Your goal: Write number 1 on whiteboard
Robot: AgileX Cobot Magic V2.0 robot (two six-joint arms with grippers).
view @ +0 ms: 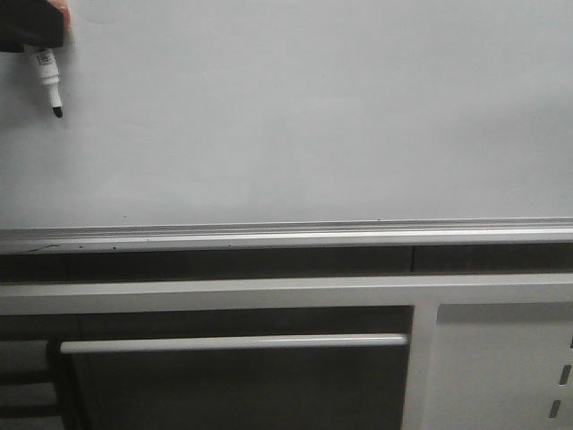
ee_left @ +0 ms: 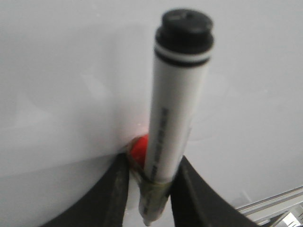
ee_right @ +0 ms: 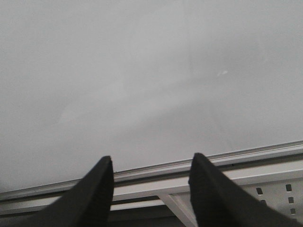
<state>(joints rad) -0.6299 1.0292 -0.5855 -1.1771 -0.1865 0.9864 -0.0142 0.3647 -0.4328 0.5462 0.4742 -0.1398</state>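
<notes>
Plastic marker pen [ee_left: 173, 118], white-barrelled with a black band and rounded black end, sits clamped between the dark, ribbed fingers [ee_left: 106, 198] of the left gripper [ee_left: 151, 196], whose jaws close tightly on its lower barrel; a red patch shows just behind the pen. In the front view the left gripper [view: 36, 31] holds the pen [view: 47, 79] with its black tip pointing down, close to the whiteboard [view: 313, 116]; whether the tip touches cannot be told. That board is smooth, glossy and white-grey, spreading well beyond the gripper on every side, and no number 1 stroke is visible on it. A silver metal ledge [view: 286, 235] runs along its lower edge, far below the pen. Beneath stands a grey cabinet panel [view: 497, 358] with a pale bar handle [view: 233, 342]. The right gripper [ee_right: 151, 184] faces the board with jaws spread wide, holding nothing.
</notes>
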